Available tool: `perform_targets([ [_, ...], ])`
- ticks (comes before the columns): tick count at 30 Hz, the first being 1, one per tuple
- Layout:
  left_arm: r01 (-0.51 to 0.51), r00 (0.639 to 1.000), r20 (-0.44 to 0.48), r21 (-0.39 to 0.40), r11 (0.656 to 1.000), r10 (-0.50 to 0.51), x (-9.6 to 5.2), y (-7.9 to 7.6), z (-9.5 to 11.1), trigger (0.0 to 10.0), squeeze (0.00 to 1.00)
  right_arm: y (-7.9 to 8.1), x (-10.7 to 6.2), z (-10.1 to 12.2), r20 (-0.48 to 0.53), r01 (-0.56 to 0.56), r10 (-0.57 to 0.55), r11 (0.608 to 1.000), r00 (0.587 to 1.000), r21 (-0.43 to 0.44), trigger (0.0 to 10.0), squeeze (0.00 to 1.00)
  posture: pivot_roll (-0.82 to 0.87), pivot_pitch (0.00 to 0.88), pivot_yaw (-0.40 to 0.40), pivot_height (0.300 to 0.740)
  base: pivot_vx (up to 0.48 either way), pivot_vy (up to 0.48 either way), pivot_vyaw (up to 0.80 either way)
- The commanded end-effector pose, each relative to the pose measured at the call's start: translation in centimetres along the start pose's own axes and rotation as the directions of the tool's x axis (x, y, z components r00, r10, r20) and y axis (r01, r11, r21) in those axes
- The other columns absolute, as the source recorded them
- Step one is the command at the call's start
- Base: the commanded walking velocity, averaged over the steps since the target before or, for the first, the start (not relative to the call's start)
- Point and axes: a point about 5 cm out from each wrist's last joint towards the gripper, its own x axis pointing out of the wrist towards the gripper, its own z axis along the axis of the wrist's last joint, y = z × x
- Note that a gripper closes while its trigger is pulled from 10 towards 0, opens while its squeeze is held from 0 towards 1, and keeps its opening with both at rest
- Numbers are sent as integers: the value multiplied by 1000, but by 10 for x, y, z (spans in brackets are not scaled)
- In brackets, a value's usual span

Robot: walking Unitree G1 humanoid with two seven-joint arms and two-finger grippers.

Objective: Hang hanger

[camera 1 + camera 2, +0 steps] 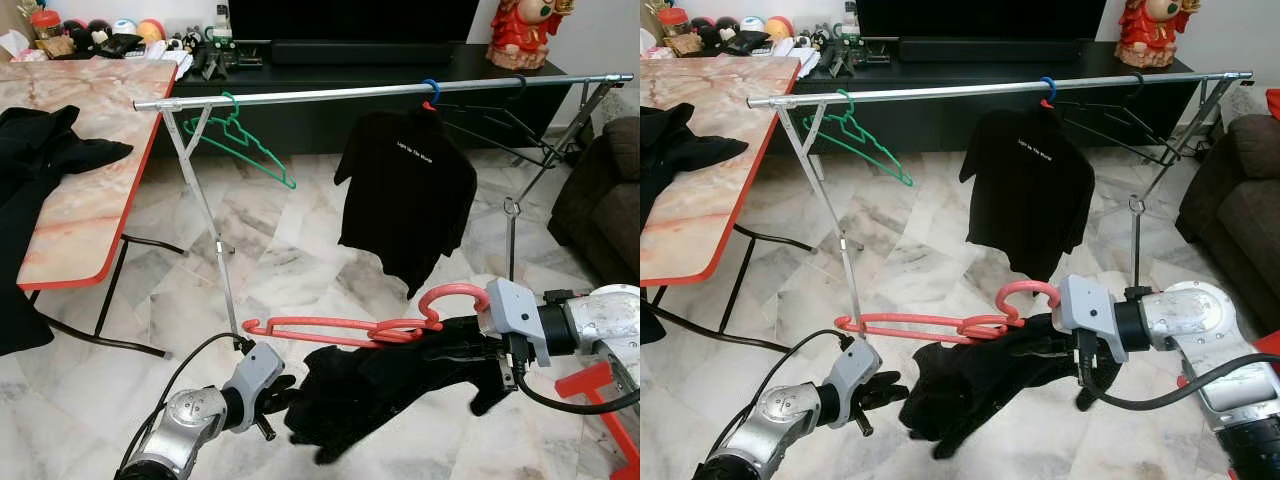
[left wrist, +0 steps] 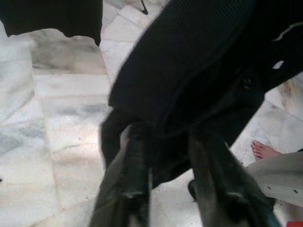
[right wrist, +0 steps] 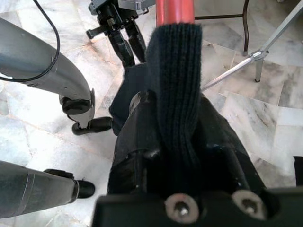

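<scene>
**Pink hanger held low, well below the rail: risks and inventory**

Risks, as judged from this moment. The black garment [image 1: 400, 385] sags off the pink hanger [image 1: 350, 328] rather than sitting on its shoulders; lifting could shed it onto the marble floor [image 1: 300, 250]. The hanger lies near-horizontal, so its hook could miss the drying-rack rail [image 1: 380, 92] or catch the hung black T-shirt [image 1: 405, 190] near the rail's middle.

Right gripper [image 3: 175, 137]: fingers clamped on the garment at the hanger's neck. Left gripper [image 2: 165, 156]: fingers open at the garment's lower edge.

Counts, largest first: one table [image 1: 90, 200] with one dark cloth [image 1: 45, 150] at its left edge; one rack; two black garments; two grippers; one green hanger [image 1: 240, 140] at the rail's left end, one pink; several bare black hangers [image 1: 490, 125], number unclear.
</scene>
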Motion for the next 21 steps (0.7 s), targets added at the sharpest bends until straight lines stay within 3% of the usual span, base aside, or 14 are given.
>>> perform_targets([
  [1, -13, 1000, 18, 3, 1000, 13, 0, 0, 1, 10000, 1000, -2, -5, 12, 21, 5, -4, 999, 1000, -40, 0, 0, -81, 145, -17, 740, 0, 0, 0],
  [13, -49, 998, 25, 0, 999, 49, 5, 1, 4, 10000, 1000, -1, -3, 23, 36, -19, 21, 998, 999, -63, 0, 0, -84, 150, -25, 740, 0, 0, 0],
  [15, -20, 1000, 21, 2, 1000, 20, 7, -2, 4, 10000, 0, 0, -1, 27, 37, -31, 34, 997, 999, -77, 0, 0, -87, 151, -26, 740, 0, 0, 0],
  [21, 79, 997, 7, -15, 997, -78, 9, -10, 3, 10000, 0, 2, 4, 32, 44, -55, 60, 994, 997, -96, 0, 0, -86, 152, -28, 740, 0, 0, 0],
])
